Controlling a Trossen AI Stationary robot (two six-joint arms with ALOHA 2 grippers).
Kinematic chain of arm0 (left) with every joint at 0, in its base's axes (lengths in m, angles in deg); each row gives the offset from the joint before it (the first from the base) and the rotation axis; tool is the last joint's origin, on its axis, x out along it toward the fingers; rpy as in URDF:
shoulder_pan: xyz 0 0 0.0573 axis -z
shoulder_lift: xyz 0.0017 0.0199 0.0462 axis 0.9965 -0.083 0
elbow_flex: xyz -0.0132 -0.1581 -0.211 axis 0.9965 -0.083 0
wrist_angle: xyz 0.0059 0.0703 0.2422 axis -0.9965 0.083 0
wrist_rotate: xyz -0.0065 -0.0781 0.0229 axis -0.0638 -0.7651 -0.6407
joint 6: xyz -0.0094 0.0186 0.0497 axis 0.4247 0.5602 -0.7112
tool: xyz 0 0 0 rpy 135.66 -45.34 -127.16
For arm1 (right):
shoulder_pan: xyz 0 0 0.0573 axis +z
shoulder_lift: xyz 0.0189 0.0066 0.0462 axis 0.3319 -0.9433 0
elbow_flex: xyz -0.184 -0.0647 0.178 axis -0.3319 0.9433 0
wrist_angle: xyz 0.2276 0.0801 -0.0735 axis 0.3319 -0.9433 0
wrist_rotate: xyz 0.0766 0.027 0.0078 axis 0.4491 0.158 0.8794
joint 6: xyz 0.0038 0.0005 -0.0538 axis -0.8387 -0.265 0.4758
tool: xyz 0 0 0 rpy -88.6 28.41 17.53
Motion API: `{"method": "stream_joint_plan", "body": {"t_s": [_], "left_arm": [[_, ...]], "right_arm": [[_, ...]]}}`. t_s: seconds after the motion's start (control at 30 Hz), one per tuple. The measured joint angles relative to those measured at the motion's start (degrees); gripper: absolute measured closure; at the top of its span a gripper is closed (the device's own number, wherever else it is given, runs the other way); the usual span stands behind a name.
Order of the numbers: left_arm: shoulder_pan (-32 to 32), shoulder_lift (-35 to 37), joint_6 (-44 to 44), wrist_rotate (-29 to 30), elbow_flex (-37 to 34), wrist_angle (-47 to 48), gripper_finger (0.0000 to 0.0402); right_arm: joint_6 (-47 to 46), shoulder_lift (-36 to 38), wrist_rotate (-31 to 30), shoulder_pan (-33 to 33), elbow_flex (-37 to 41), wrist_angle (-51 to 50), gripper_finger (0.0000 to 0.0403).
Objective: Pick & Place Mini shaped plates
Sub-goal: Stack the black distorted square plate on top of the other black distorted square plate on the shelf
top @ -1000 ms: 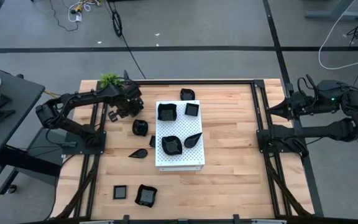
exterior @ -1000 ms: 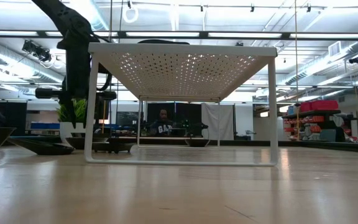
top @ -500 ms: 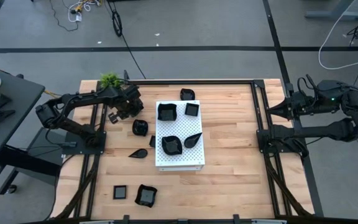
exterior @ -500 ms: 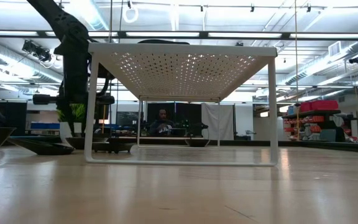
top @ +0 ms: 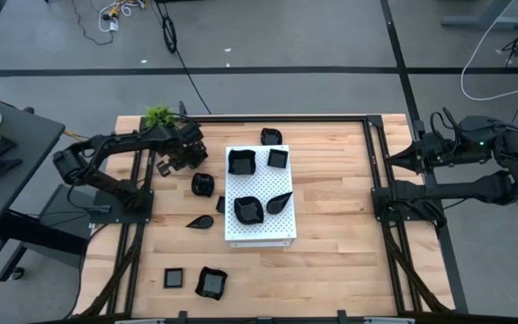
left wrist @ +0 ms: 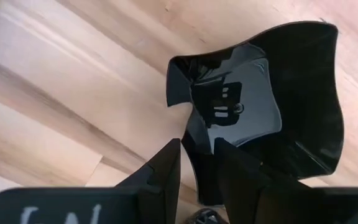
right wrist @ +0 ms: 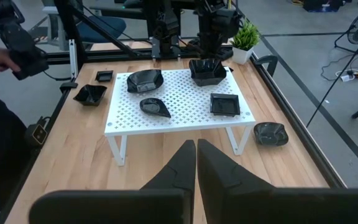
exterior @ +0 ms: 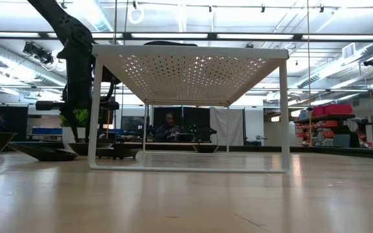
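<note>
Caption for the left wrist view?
Left gripper part open at the rim of a wavy black plate over the wooden table.

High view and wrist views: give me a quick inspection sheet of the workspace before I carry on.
Surface: wooden table, with a white perforated board standing mid-table.
Job's things: four black mini plates on the board; more lie on the table around it.
Clutter: small potted plant at the far left corner.
Grippers: left gripper part open at the rim of a wavy plate, left of the board; right gripper shut, waiting at the table's right edge.
Cables: loose cables on the floor beyond the table.
Surroundings: person in the room behind the table.
</note>
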Motion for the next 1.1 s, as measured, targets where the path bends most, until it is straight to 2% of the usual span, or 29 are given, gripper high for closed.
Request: {"method": "stream_joint_plan", "body": {"t_s": [0.2, 0.7, 1.1], "left_arm": [[0.1, -1.5, 0.1, -1.6, 0.0, -3.3, 0.0298], [0.1, -1.5, 1.0, -1.6, 0.0, -3.6, 0.0299], [0.2, -1.5, 1.0, -2.2, 0.0, -3.3, 0.0346]], "right_arm": [[0.0, 0.0, 0.0, 0.0, 0.0, 0.0, 0.0381], [0.0, 0.0, 0.0, 0.0, 0.0, 0.0, 0.0381], [0.0, 0.0, 0.0, 0.0, 0.0, 0.0, 0.0381]]}}
